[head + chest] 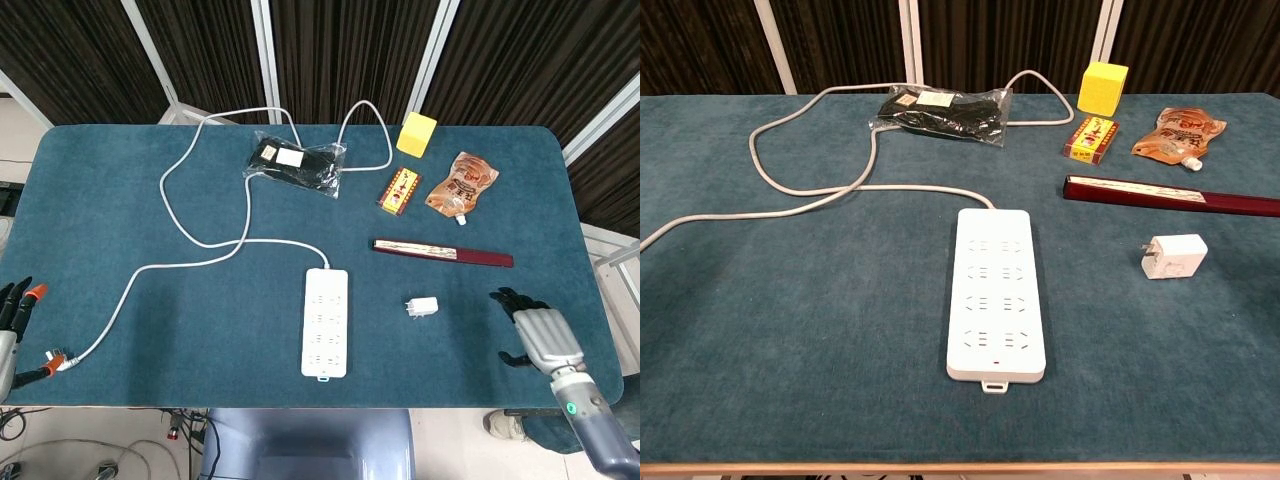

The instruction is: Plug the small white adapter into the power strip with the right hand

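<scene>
The small white adapter [422, 306] lay flat on the blue bench [130, 200], its prongs toward the white power strip [325, 322], which sat just to its left with a gap of bare cloth between them. Nothing was plugged into the strip's sockets. To the adapter's right, over the bench's near right part, hovered the right hand [537, 335], back upward, its dark fingers [508, 297] spread loosely and pointing toward the adapter, holding nothing and well short of touching it. Behind the adapter lay a long dark red box [442, 253]. Farther back were a small red-and-yellow pack [400, 190], an orange pouch [462, 183], a yellow cube [416, 134] and a black item in a clear bag [296, 164]. The strip's white cord [180, 215] looped across the bench to its near left edge, where the left hand [14, 330] showed only partly; its fingers were spread open and held nothing.
</scene>
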Tool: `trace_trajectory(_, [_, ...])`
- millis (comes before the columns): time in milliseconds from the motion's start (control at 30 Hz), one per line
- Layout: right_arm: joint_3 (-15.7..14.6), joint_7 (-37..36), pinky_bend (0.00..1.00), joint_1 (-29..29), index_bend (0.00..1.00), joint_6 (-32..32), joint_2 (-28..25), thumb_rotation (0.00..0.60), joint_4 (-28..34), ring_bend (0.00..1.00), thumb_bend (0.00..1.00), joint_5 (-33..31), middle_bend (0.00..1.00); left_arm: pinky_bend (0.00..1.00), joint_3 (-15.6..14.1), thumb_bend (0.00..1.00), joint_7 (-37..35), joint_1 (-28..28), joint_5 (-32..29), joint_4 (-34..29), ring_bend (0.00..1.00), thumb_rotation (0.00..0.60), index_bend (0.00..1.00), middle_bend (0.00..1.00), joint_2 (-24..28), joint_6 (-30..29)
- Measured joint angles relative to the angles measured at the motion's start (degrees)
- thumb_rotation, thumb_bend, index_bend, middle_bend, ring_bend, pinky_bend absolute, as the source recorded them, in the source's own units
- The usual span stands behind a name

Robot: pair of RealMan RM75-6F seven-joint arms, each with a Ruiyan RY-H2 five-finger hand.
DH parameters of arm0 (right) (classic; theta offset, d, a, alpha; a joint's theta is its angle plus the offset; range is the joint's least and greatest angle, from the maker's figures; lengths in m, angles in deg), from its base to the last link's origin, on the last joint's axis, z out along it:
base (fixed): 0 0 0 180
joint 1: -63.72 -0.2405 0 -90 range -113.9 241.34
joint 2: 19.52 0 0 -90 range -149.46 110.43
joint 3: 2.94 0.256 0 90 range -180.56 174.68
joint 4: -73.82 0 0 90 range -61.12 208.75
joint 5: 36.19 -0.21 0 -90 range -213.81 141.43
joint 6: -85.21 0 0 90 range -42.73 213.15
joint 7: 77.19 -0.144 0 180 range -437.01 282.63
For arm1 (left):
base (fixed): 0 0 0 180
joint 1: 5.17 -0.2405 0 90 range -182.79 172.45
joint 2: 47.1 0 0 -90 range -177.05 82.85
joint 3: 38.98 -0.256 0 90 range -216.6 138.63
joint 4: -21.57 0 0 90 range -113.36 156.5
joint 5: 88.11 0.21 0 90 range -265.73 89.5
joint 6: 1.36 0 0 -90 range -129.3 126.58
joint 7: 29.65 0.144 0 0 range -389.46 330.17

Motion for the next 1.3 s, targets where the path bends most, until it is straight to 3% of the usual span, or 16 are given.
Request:
trace_trajectory(233, [1.03,4.56,0.28,-11.75,0.16,14.77,-2.47,0.600,1.54,0.21,0.27,-15.09,0.14,0.00,0.07,0.09,0.44,0.13,-0.79,-0.20,0.00,0.600,0.11,0.00,-0.07,0.59])
trace_trajectory(433, [-0.59,9.68,0.28,-19.69,0.16,17.36,-0.64,0.600,0.00,0.21,0.27,-26.55,0.14,0.00,0.13,0.09,0.72,0.17,-1.15,-0.43,0.00,0.600,0.11,0.00,0.01,0.90])
trace_trajectory(600, [-3.73,13.08,0.28,-23.67,0.16,17.21,1.97,0.600,-1.37,0.21,0.27,-33.38,0.14,0.00,0.14,0.09,1.04,0.21,-1.35,-0.60,0.00,0.600,0.11,0.00,-0.04,1.06])
trace_trajectory(1000, [-8.77,15.91,0.28,-27.58,0.19,15.05,3.39,0.600,-1.99,0.21,0.27,-38.68,0.14,0.00,0.21,0.09,1.13,0.19,-1.58,-0.64,0.00,0.600,0.11,0.00,-0.05,1.14])
trace_trajectory(1300, [-10.34,14.44,0.28,-28.39,0.20,16.29,3.57,0.600,-1.95,0.22,0.27,-38.61,0.14,0.00,0.20,0.09,1.58,0.21,-1.60,-0.70,0.00,0.600,0.11,0.00,-0.25,1.14])
